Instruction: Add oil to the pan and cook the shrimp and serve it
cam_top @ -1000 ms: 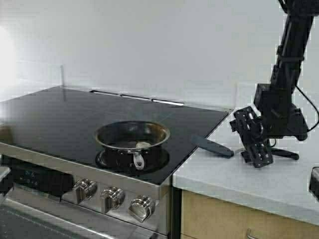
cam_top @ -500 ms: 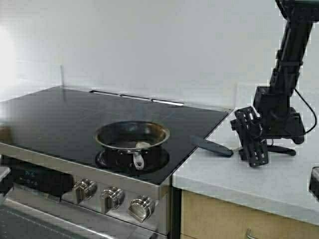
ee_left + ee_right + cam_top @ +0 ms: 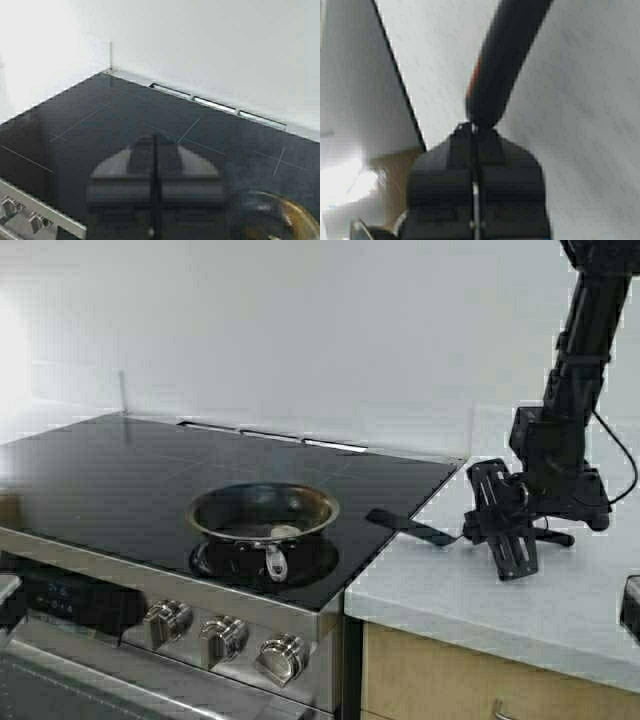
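Gripping the black spatula [image 3: 408, 527] handle, your right gripper [image 3: 474, 532] sits low over the worktop [image 3: 480, 600] near its stove-side edge.
Spatula blade reaches over the cooktop [image 3: 120, 475] edge. Pan [image 3: 264, 525] sits near the cooktop's front edge, shrimp [image 3: 285, 533] inside. Left gripper [image 3: 155, 165] fingers are pressed together, holding nothing, above the cooktop.

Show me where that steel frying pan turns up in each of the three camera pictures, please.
High view: the pan sits on the black stovetop, left of centre, handle toward the knobs, with the shrimp inside.
Left wrist view: only part of its rim shows at the picture's edge, beyond the left gripper.
Right wrist view: not in it.
Shared landmark: the vent slots at the stovetop's back edge, seen in the high and left wrist views.
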`<state>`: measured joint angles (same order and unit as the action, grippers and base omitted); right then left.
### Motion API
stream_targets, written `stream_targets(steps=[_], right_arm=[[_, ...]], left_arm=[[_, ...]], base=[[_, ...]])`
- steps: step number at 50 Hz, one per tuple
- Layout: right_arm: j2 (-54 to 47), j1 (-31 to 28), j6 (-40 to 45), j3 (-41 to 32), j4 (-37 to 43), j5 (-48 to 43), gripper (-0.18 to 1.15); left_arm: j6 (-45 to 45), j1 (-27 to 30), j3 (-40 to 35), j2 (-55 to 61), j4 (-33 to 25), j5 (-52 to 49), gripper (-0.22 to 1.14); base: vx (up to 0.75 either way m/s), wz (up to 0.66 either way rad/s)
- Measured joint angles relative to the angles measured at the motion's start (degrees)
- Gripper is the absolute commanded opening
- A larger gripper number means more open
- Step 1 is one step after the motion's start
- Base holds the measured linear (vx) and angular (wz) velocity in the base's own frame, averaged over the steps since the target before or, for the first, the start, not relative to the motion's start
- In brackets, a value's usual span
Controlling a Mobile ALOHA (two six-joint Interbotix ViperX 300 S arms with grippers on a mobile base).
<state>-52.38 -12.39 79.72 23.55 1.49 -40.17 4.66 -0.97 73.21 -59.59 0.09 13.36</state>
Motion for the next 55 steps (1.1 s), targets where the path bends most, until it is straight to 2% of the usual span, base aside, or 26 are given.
stream_targets(steps=[15,39,49,55], right_arm=[[4.4,-0.9,-0.2,6.7,-0.2,-3.7,0.08],[10.1,-8.3,-1.0,14.5,-0.2,-7.6,0.08],[15.1,-9.9,-10.1,17.4,-0.1,-8.6,0.08],[20.1,-9.8,-16.7,19.9,2.8,-8.8,0.08]], left_arm=[[0.0,0.0,0.1,-0.1,0.0,0.0,0.03],[0.9,0.0,0.1,-0.4,0.0,0.0,0.03],[1.0,0.0,0.1,-0.5,0.0,-0.1,0.03],[1.0,0.0,0.1,-0.5,0.0,0.0,0.03]], base=[[0.00,0.00],[0.00,0.00],[0.00,0.00],[0.00,0.00]])
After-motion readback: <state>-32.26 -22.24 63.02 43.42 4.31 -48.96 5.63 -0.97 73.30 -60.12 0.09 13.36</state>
